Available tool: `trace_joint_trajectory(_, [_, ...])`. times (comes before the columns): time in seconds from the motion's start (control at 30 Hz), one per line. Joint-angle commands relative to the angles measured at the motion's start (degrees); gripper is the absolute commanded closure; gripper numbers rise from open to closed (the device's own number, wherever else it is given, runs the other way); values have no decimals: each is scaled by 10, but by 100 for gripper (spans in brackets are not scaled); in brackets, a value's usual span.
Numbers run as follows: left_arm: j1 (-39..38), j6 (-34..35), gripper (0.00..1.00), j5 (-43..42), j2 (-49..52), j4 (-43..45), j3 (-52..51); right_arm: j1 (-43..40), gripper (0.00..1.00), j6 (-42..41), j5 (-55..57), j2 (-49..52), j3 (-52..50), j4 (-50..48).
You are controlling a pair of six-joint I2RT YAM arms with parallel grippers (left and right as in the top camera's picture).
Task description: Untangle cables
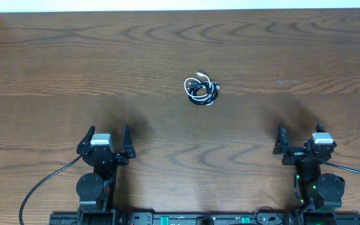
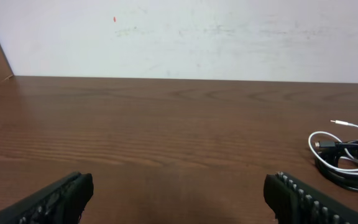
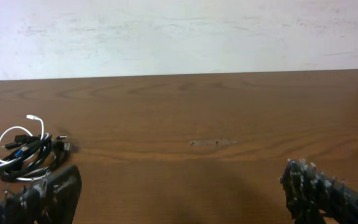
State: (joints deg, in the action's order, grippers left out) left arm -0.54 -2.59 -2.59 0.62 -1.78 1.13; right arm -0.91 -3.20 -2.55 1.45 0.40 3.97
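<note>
Overhead, the cables (image 1: 202, 89) lie bunched in one small knot of white and black on the wooden surface (image 1: 74, 62), a little right of centre and toward the far edge. The knot lies well apart from both arms, which sit at the near edge. The left end effector (image 1: 109, 134) is to its near left and the right end effector (image 1: 300, 134) to its near right. Each has its fingers spread wide, gripping nothing. A white wall (image 2: 179, 37) rises behind the surface.
</note>
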Motion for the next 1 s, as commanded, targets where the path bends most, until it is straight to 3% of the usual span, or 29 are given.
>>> trace_joint_trajectory(0.0, [2, 2, 7, 16, -3, -23, -9, -3, 1, 7, 7, 1, -1, 3])
trace_joint_trajectory(0.8, [2, 2, 7, 17, -3, -23, -9, -3, 1, 4, 5, 1, -1, -10])
trace_joint_trajectory(0.87, [2, 14, 7, -1, -3, -20, -9, -3, 1, -62, -38, 1, -1, -42])
trace_joint_trajectory(0.97, [2, 67, 7, -107, -3, -5, -9, -3, 1, -173, -113, 1, -1, -97])
